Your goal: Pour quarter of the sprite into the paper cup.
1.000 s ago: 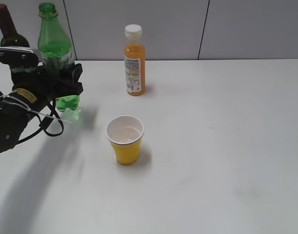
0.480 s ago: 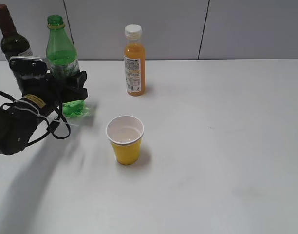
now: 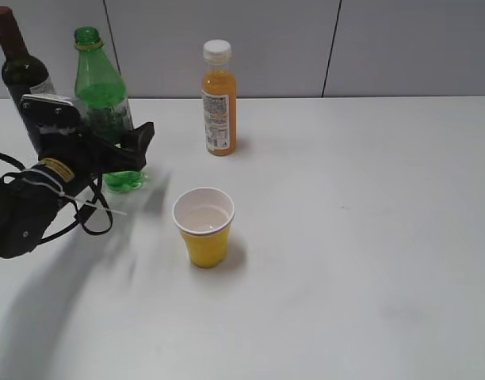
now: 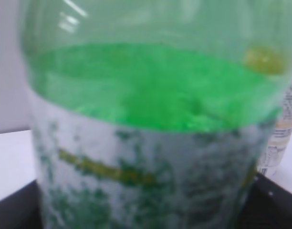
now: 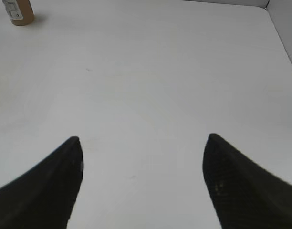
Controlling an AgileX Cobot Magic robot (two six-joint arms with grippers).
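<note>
The sprite (image 3: 104, 87), a tall green bottle with a white-green label, stands upright on the white table at the back left. My left gripper (image 3: 139, 138) is open around its lower body. In the left wrist view the sprite (image 4: 151, 119) fills the frame, with the dark fingers (image 4: 275, 200) at the bottom corners beside it. The paper cup (image 3: 204, 226), yellow with a white rim, stands upright to the right of and nearer than the bottle, with some clear liquid in it. My right gripper (image 5: 143, 140) is open and empty above bare table, and it is out of the exterior view.
A dark wine bottle (image 3: 17, 63) stands just left of and behind the sprite. An orange juice bottle (image 3: 219, 99) with a white cap stands at the back, behind the cup; its base shows in the right wrist view (image 5: 17, 12).
The left gripper has lowered the sprite from a raised position down onto the table. The cup and the other bottles have not moved.
</note>
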